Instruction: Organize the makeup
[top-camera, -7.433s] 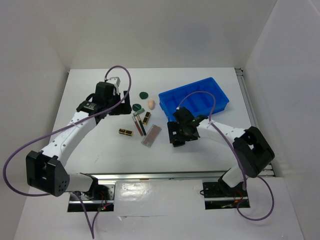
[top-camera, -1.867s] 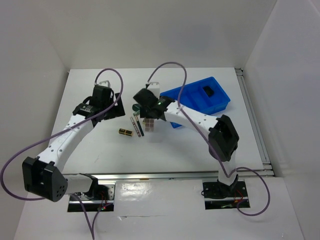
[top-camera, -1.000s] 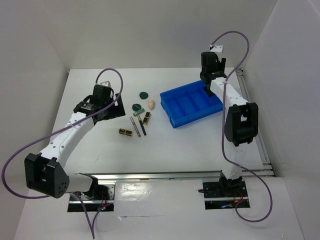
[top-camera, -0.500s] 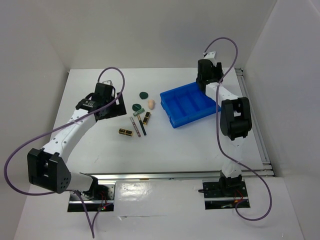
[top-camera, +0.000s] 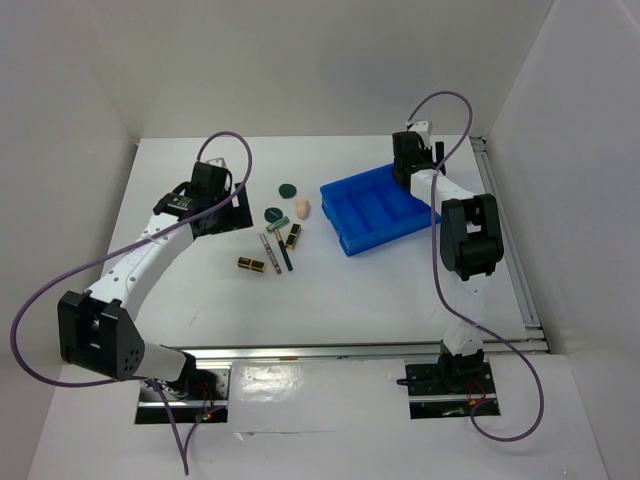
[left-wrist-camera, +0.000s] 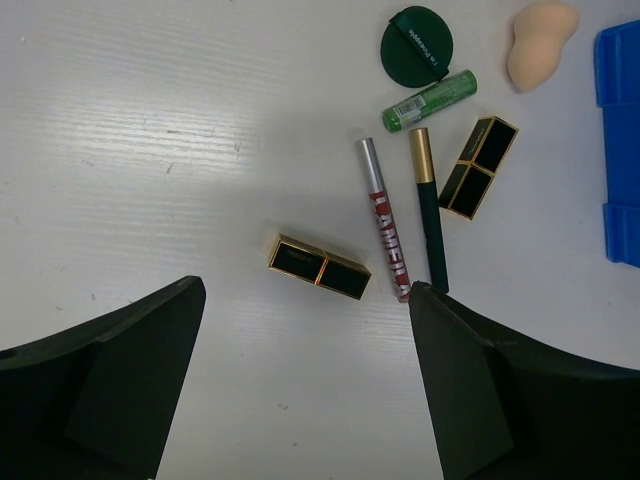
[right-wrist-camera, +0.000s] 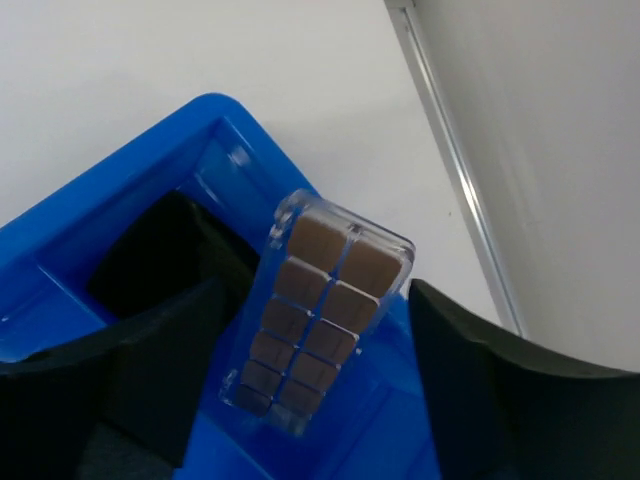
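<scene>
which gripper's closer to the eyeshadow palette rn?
Right. The right gripper is directly above the palette, which leans inside the blue tray between its open fingers. The left gripper is across the table, above a bare spot near a lipstick.

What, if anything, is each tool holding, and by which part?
Apparently nothing: the left tool hangs open, and the palette leans in the tray, just released, inside the open right tool.
</scene>
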